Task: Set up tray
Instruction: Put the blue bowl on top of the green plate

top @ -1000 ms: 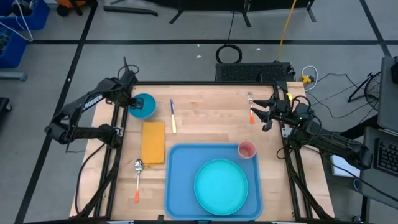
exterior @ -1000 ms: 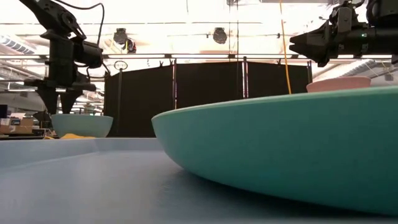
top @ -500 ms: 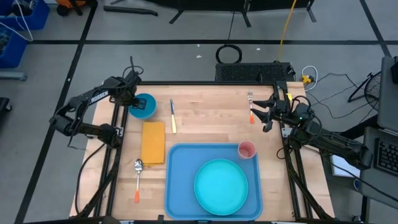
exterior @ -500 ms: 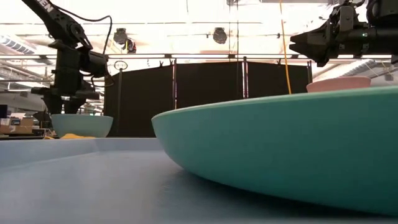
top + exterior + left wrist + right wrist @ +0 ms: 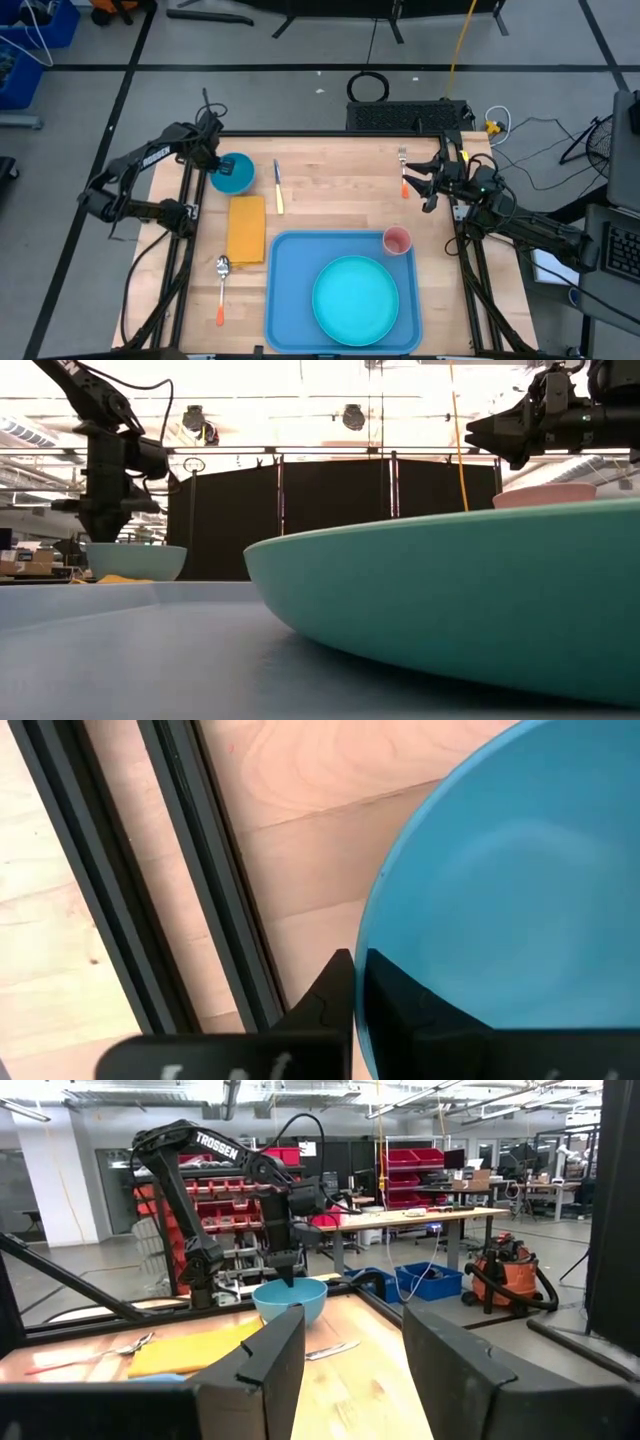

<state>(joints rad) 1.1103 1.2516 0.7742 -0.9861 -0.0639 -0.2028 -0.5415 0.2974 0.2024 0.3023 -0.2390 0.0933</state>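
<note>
A blue bowl (image 5: 234,172) stands at the table's far left, and my left gripper (image 5: 214,162) is shut on its left rim. The large blue tray (image 5: 290,300) lies at the near middle. It holds a round turquoise plate (image 5: 355,298) and, in its far right corner, a pink cup (image 5: 397,240). My right gripper (image 5: 420,183) hovers open over the far right of the table, next to an orange-handled fork (image 5: 403,172), touching nothing. My left gripper pinches the bowl's rim (image 5: 364,942) on the side toward the table's left edge. One finger (image 5: 335,995) is outside the wall and the other (image 5: 425,1015) is inside the bowl. The fingers come from above, pointing down. The bowl stays upright and level.
A yellow-orange napkin (image 5: 246,228) lies left of the tray, with an orange-handled spoon (image 5: 221,288) nearer the front. A knife (image 5: 278,187) lies right of the bowl. Black frame rails (image 5: 185,230) run along both table sides.
My left gripper has come down from above the bowl onto its left rim and has shut on it. The bowl has shifted slightly to the right and toward the front.
</note>
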